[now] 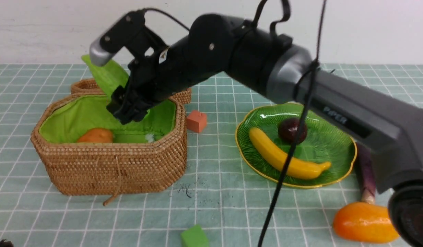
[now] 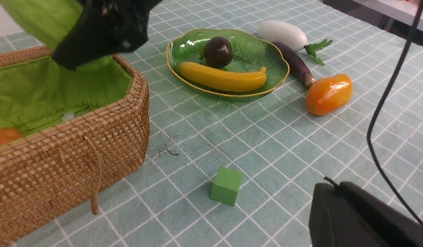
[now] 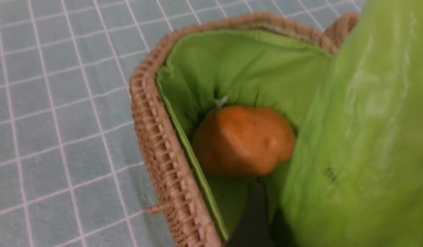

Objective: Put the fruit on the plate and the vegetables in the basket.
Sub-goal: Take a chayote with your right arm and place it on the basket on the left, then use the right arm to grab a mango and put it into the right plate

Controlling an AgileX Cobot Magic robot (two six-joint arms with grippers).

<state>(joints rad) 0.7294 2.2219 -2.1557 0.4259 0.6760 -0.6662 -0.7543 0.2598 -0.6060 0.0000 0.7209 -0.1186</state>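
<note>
Table (image 1: 232,206) with teal checked cloth, woven basket (image 1: 112,168) on left, green plate (image 1: 259,120) on right, orange cube (image 1: 197,121) between them, green cube (image 1: 195,237) in front, eggplant (image 2: 295,63) and radish (image 2: 282,34) beside plate, mango (image 1: 364,222) at eggplant's tip

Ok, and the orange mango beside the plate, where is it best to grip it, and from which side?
Probably across its narrow width, straight down from above: the mango lies on its side, oblong, glossy. The tip of the eggplant sits close by, so grip slightly away from it.
</note>
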